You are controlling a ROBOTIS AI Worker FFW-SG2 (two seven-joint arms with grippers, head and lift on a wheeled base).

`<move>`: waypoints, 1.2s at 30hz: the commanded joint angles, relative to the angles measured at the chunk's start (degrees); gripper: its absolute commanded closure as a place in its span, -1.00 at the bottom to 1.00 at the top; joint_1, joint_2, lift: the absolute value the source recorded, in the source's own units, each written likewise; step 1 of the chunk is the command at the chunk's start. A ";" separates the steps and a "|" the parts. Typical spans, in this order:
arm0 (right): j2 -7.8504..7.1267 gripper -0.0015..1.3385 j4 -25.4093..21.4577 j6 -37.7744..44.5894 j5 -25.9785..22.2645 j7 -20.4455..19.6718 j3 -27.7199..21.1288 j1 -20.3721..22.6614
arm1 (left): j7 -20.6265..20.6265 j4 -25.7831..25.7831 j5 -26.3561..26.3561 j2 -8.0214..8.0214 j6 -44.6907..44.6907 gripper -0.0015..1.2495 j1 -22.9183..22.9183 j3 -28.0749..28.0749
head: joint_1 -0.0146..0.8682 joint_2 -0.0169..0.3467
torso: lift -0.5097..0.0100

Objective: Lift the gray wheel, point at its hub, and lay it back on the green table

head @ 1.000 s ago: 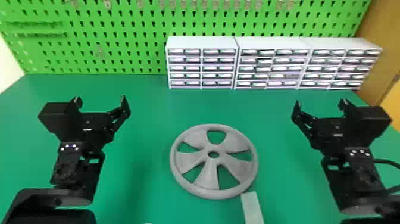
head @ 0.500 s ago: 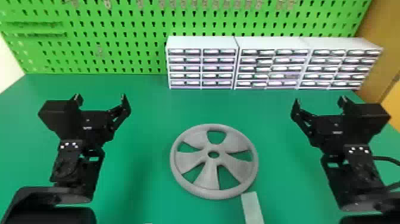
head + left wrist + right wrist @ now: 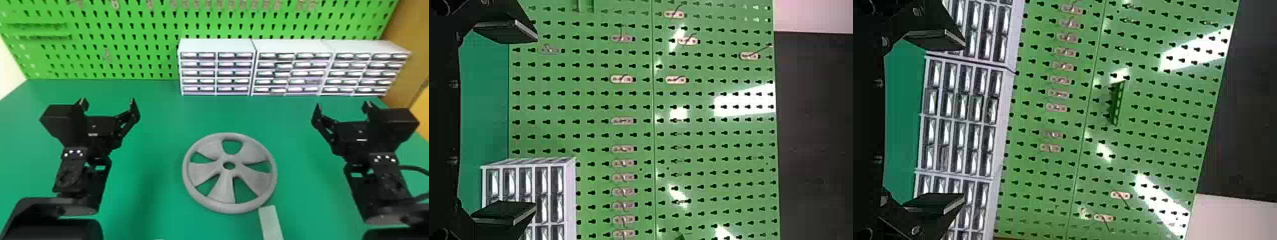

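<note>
The gray wheel [image 3: 225,190] is lying flat on the green table [image 3: 159,127], between my left gripper [image 3: 108,102] and right gripper [image 3: 343,107], to their near side; both are gaping empty, and I'm judging neither clearly closer.

The left arm [image 3: 97,188] and right arm [image 3: 360,191] are black. Beside the left jaws is a boxy housing [image 3: 63,119]; behind them come a bracket [image 3: 74,148] dotted with bright screws and a smooth rounded cover [image 3: 38,206]. Behind the right jaws, a black cable [image 3: 415,169] curves. The fingers [image 3: 504,212] are flat, paler-edged.
</note>
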 commanded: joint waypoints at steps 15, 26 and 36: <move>0.13 -0.67 0.18 0.00 0.09 0.00 -0.23 -0.22 | -0.25 0.18 0.05 -0.07 0.00 -0.84 -0.64 -0.30 | 0.60 -0.65 | 0.60; 0.22 -0.67 0.18 0.00 0.09 0.00 -0.14 -0.22 | -0.25 0.36 0.05 -0.07 0.00 -0.84 -0.64 -0.57 | 0.60 -0.65 | 0.60; 0.22 -0.67 0.18 -0.09 0.09 0.00 0.04 -0.31 | -0.25 0.36 0.13 -0.07 -0.35 -0.83 -0.64 -0.39 | 0.60 -0.65 | 0.60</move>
